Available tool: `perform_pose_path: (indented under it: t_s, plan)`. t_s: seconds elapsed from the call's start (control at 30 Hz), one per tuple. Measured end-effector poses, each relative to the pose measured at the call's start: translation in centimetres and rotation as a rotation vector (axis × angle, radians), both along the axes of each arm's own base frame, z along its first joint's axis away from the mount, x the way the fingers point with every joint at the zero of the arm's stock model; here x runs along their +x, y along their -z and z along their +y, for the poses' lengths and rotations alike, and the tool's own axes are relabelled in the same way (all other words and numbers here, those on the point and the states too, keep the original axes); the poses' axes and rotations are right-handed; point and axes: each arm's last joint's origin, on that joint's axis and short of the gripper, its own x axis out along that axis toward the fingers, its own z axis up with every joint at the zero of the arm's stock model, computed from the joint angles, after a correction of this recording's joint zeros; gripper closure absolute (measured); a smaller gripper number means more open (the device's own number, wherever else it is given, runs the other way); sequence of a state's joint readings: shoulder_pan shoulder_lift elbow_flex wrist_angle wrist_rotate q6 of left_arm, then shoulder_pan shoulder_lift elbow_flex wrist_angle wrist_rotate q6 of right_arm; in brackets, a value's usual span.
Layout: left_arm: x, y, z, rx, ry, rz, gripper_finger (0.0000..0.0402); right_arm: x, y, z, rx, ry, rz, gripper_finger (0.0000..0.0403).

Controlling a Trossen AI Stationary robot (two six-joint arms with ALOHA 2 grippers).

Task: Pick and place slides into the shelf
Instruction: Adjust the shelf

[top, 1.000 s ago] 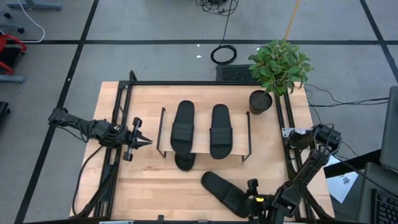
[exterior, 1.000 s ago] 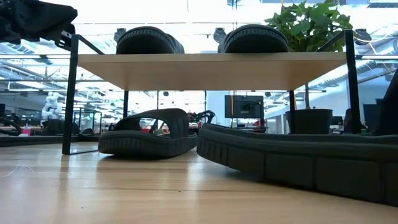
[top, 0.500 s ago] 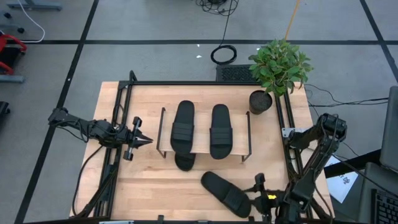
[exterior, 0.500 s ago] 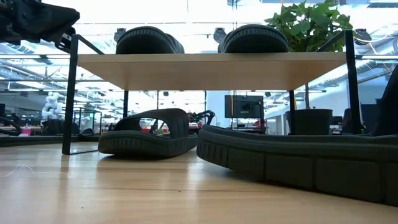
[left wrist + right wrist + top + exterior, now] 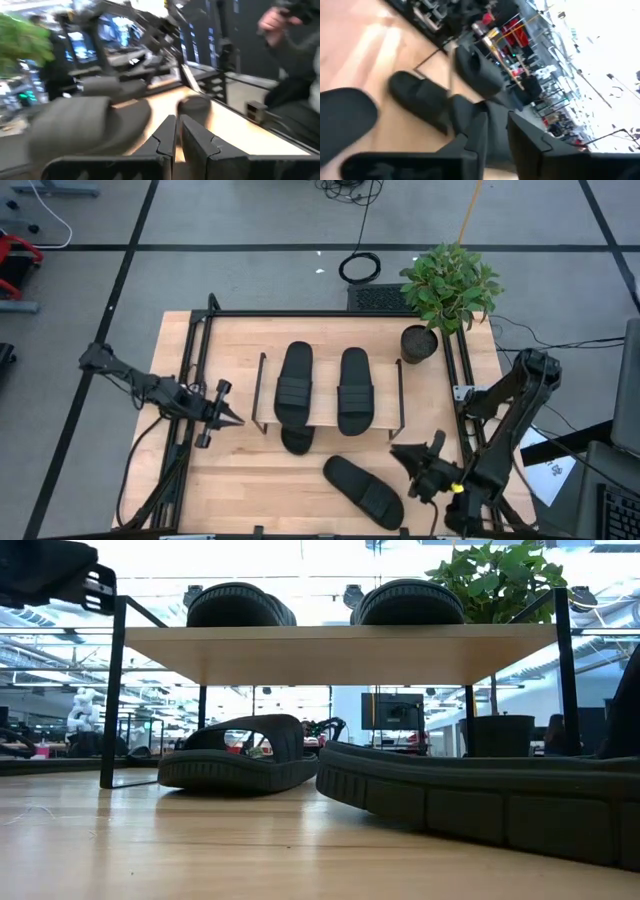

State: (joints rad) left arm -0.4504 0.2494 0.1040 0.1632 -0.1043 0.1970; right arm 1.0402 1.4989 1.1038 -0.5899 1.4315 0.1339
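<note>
The shelf point(image 5: 330, 418) stands mid-table with two black slides point(image 5: 294, 385) point(image 5: 356, 388) lying sole-down on its wood top. A third slide point(image 5: 296, 440) lies on the table under the shelf, its end poking out at the near side. Another slide point(image 5: 363, 490) lies sole-down and slantwise on the table near the front edge; it fills the low view's right point(image 5: 480, 800). My right gripper point(image 5: 400, 450) hovers just right of it, touching nothing, its fingers a narrow gap apart point(image 5: 497, 130). My left gripper point(image 5: 230, 419) is shut and empty, left of the shelf.
A potted plant point(image 5: 445, 285) in a dark pot point(image 5: 420, 343) stands at the table's far right corner. Black frame rails run along the left point(image 5: 190, 380) and right point(image 5: 455, 390) sides. Bare wood lies near left. A person's hand point(image 5: 280, 20) shows beyond the table.
My right gripper has drawn away from the near right end of the front slide, going toward the far edge and turning to point far-left. The slide stays flat on the table. My left gripper has shifted a little toward the near edge.
</note>
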Motion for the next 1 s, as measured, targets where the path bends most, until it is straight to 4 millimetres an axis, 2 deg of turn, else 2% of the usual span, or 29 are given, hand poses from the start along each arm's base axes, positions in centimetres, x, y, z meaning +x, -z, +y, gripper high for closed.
perform_pose_path:
  t_s: [0.17, 0.37, 0.43, 0.5, 0.57, 0.63, 0.7, 0.8, 1.0]
  plan:
    - [0.8, 0.8, -1.3, -0.027, 0.064, 0.101, 0.0369, -1.0, -1.5, -2.5, 0.04, 0.004, -0.004, 0.0396]
    - [1.7, 2.5, -3.2, -0.007, 0.107, 0.24, 0.0372, -2.3, -0.3, -5.9, 0.227, -0.097, 0.036, 0.0399]
    - [2.1, 3.3, -3.7, -0.018, 0.082, 0.301, 0.0382, -2.7, 0.0, -6.6, 0.305, -0.234, 0.049, 0.0401]
    - [2.5, 3.9, -4.3, -0.024, 0.083, 0.336, 0.0395, -3.1, 0.1, -7.2, 0.374, -0.464, 0.02, 0.04]
    - [2.9, 4.3, -4.8, -0.032, 0.092, 0.339, 0.0398, -3.9, 0.1, -8.0, 0.385, -0.708, -0.071, 0.04]
    - [3.2, 4.7, -5.3, -0.033, 0.094, 0.338, 0.0397, -4.9, 0.1, -9.1, 0.393, -0.823, -0.195, 0.0401]
    - [3.6, 5.1, -5.8, -0.033, 0.09, 0.331, 0.04, -5.7, 0.0, -10.4, 0.433, -0.794, -0.292, 0.0402]
    - [4.0, 5.7, -6.4, -0.03, 0.062, 0.317, 0.04, -6.4, 0.2, -11.8, 0.437, -0.671, -0.32, 0.0402]
    - [5.3, 7.1, -7.9, 0.031, -0.016, 0.307, 0.0401, -6.5, 0.6, -11.7, 0.404, -0.736, -0.271, 0.0402]
